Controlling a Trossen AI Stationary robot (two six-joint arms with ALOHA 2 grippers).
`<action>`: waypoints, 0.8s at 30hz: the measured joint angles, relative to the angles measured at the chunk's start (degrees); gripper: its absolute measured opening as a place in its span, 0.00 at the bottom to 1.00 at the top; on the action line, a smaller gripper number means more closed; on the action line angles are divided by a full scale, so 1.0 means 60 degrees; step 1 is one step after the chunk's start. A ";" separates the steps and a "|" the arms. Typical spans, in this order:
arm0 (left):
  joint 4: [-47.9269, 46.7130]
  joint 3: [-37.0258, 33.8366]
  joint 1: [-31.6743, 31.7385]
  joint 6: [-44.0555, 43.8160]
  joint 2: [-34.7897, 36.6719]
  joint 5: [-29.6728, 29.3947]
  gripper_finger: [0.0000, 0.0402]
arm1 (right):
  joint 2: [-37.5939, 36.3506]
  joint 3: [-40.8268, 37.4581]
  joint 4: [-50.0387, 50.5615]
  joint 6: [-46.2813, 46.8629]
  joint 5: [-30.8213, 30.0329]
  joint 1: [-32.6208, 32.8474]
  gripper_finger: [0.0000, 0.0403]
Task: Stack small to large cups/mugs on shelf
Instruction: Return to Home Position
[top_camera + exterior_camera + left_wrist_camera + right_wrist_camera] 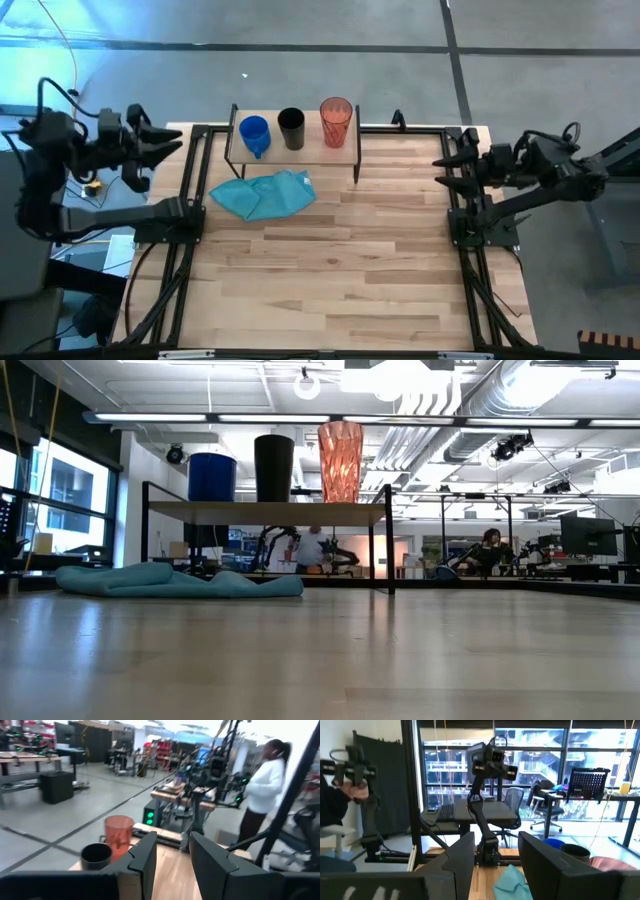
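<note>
From above, the left arm lies folded at the left edge of the table (330, 270). Its left gripper (176, 142) points inward, fingers spread and empty. The right gripper (441, 171) mirrors it at the right edge, likewise parted around nothing. On the pale wood top of the shelf (312, 153) stand in a row a glossy blue mug (254, 134), a matte black cup (291, 128) and a faceted, translucent red-orange tumbler (335, 121). A crumpled teal cloth (265, 193) lies just in front. At table height, thin black legs carry the shelf. The left wrist view shows blunt dark fingers (145, 857) held apart. The right wrist view shows the same, with what is probably the tumbler's rim beyond.
</note>
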State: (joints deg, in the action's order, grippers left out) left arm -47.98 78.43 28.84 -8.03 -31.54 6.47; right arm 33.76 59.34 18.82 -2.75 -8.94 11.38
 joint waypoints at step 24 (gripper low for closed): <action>0.2655 -0.4413 0.0000 -0.0783 0.2069 0.1820 0.26 | -0.0393 -0.0993 0.0464 0.1777 -0.0428 0.0004 0.36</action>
State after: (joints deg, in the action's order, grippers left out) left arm -32.05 51.95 28.84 -12.72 -19.13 17.39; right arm 31.40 53.39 21.61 7.91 -11.51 11.40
